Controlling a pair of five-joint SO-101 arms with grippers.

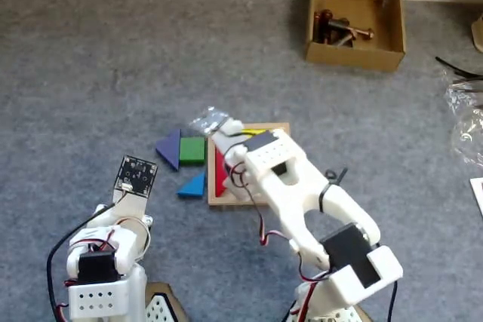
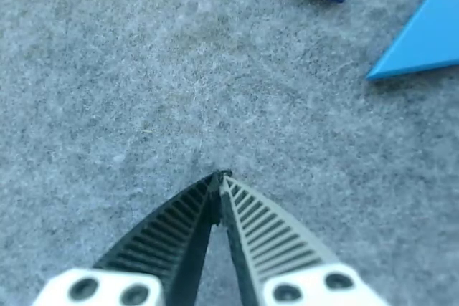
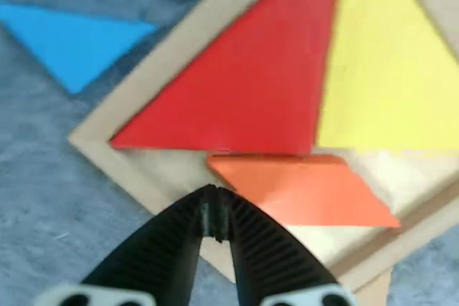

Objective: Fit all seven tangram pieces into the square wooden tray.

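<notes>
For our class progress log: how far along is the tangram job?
Done: red triangle, yellow triangle and orange piece lie in the tray. In hand: nothing; left gripper and right gripper are shut, empty. Left: dark blue triangle, green square and light blue triangle lie outside it.

tray (image 1: 219, 201): three pieces (image 3: 244, 84) inside | left of tray: square piece (image 1: 192, 150), two triangles (image 1: 194, 185) beside it | box (image 1: 355, 24): far behind

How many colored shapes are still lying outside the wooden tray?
3: a dark blue triangle, a green square beside it, and a light blue triangle next to the tray. The right arm may hide more.
</notes>
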